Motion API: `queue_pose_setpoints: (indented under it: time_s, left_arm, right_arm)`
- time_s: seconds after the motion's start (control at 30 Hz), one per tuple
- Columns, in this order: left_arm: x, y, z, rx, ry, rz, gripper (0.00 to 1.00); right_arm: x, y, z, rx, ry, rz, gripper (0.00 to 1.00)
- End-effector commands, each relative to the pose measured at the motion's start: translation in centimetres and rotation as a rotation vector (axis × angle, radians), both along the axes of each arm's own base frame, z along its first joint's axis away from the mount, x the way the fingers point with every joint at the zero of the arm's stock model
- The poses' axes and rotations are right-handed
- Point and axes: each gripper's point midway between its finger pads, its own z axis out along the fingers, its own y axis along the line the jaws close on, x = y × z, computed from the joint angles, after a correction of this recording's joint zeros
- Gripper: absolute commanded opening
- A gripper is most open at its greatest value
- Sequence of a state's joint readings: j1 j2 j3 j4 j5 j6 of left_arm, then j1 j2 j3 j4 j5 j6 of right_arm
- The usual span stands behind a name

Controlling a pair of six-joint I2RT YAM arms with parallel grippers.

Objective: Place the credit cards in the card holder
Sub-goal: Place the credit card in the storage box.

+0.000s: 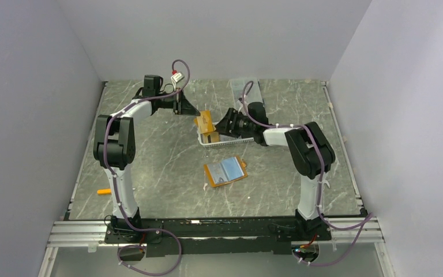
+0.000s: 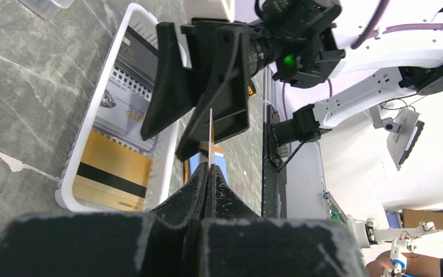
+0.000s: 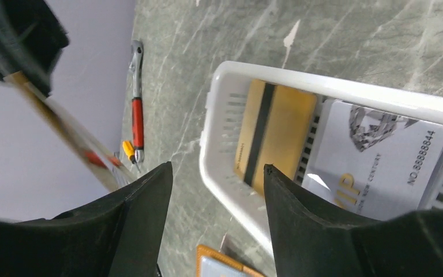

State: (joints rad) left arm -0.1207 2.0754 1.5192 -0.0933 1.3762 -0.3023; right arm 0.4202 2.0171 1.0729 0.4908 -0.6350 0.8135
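Note:
My left gripper (image 1: 194, 114) (image 2: 209, 168) is shut on an orange-gold credit card (image 1: 206, 121), which shows edge-on in the left wrist view (image 2: 210, 135) and is held above the left end of the white basket (image 1: 231, 142). My right gripper (image 1: 226, 124) (image 3: 216, 176) is open and empty, facing that card over the basket. In the basket lie a gold card with a black stripe (image 3: 271, 130) (image 2: 112, 170), a pale VIP card (image 3: 375, 167) and a black card (image 2: 141, 52). The orange card holder (image 1: 226, 171) (image 3: 222, 265) lies open on the table, blue inside up, in front of the basket.
A clear compartment box (image 1: 245, 86) stands at the back of the table. A red-handled wrench and a small orange screwdriver (image 1: 102, 191) (image 3: 136, 109) lie near the table's left edge. The basket rim (image 3: 219, 109) is just below my right fingers.

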Motion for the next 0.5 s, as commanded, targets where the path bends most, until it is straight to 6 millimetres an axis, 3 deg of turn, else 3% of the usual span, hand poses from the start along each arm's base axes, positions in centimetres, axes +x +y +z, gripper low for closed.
queue_pose_setpoints:
  time_s: [0.0,0.23,0.47]
  left_arm:
    - [-0.8,0.3,3.8,-0.049,-0.101,-0.038,0.0]
    - [-1.1,0.4,4.5,-0.059,-0.126,-0.048,0.0]
    - [-1.5,0.5,4.6,-0.059,-0.119,-0.057,0.0]
  right_arm:
    - [0.1,-0.9,4.0,0.003,-0.122,-0.008,0.6]
    - [-0.3,-1.9,6.8,0.089,-0.178,0.04,0.53]
    - [0.1,-4.1,7.6,0.119,-0.194,-0.002,0.51]
